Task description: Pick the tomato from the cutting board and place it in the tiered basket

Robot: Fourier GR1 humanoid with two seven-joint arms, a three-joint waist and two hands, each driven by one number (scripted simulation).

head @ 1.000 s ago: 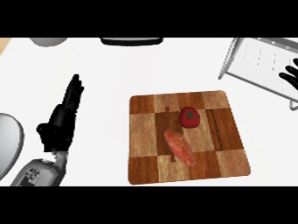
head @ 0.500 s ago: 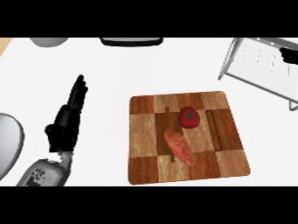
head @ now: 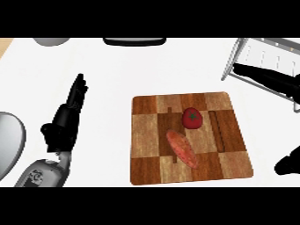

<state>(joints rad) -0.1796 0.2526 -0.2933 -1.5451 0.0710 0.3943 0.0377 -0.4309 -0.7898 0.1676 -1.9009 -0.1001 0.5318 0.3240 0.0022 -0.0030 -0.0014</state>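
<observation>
The left hand point(head: 66, 115) is lying open at nine o'clock, fingers straight. The tomato point(head: 192, 117) is sitting on the board point(head: 145, 132), a sweet potato point(head: 183, 148) just below. The right hand point(head: 269, 79) is stretching open toward ten o'clock, before the basket point(head: 269, 52).

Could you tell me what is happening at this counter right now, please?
Nothing is held yet. The tomato lies on the cutting board beside a long reddish vegetable. The right hand reaches in front of the tiered basket at the upper right. The left hand rests open, left of the board.
</observation>
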